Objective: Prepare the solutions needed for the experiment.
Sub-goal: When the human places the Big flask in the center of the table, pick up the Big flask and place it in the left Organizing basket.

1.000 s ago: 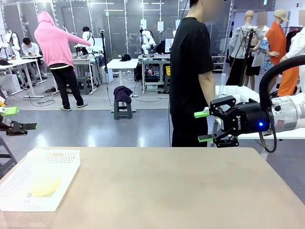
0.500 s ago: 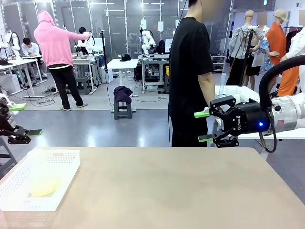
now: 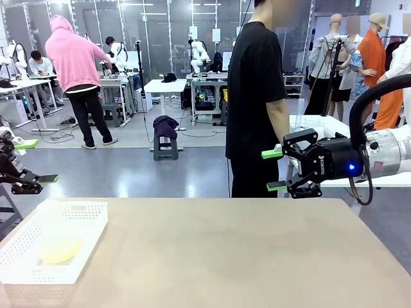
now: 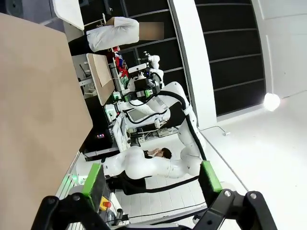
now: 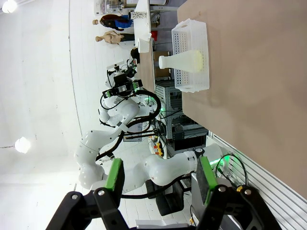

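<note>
We note the left gripper (image 3: pixel 20 162) has shifted slightly; both it and the right gripper (image 3: pixel 276 170) stand apart, empty; flask (image 3: pixel 58 240) untouched.

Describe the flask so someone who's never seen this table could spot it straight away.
Start at the tan table and go to its far left corner, where a white perforated basket sits. Standing inside is the frosted conical flask, wide at the base and narrowing to a neck, with a shallow layer of pale yellow liquid. It is the one thing in the basket.
</note>
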You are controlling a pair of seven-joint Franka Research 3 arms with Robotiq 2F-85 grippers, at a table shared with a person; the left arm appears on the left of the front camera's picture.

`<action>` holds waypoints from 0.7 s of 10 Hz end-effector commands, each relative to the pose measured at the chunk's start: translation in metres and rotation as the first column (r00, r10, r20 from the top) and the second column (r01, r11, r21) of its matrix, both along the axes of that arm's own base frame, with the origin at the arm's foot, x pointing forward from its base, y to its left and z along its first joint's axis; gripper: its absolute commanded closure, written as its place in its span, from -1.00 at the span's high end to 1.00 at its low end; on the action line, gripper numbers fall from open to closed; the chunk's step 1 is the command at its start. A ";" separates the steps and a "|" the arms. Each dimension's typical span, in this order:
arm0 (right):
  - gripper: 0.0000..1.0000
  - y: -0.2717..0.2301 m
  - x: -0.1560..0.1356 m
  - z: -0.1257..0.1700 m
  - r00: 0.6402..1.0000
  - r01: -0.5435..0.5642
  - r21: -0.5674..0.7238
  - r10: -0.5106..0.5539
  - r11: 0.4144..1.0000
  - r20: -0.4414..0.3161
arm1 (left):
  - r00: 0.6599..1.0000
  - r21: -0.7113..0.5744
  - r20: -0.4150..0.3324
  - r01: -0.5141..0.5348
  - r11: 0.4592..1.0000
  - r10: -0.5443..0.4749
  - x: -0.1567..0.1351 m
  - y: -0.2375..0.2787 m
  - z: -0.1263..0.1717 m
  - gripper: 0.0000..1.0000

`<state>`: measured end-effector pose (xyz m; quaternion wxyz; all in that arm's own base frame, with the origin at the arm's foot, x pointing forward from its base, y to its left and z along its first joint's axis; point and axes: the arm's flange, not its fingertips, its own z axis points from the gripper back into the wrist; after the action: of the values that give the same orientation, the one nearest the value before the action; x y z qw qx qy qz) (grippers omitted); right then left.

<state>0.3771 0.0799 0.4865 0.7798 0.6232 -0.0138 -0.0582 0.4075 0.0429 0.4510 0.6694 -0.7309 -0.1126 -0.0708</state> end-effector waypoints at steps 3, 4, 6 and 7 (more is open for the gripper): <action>0.53 0.001 0.000 0.001 1.000 0.002 0.014 -0.002 1.000 0.001 | 1.000 -0.004 0.014 0.001 1.000 -0.001 -0.001 0.001 0.000 1.00; 0.53 0.001 0.000 0.001 1.000 0.002 0.014 -0.002 1.000 0.001 | 1.000 -0.004 0.014 0.001 1.000 -0.001 -0.001 0.001 0.000 1.00; 0.53 0.001 0.000 0.001 1.000 0.002 0.014 -0.002 1.000 0.001 | 1.000 -0.004 0.014 0.001 1.000 -0.001 -0.001 0.001 0.000 1.00; 0.53 0.001 0.000 0.001 1.000 0.002 0.014 -0.002 1.000 0.001 | 1.000 -0.004 0.014 0.001 1.000 -0.001 -0.001 0.001 0.000 1.00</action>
<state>0.3771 0.0799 0.4865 0.7798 0.6232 -0.0138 -0.0582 0.4075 0.0431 0.4510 0.6694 -0.7309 -0.1128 -0.0707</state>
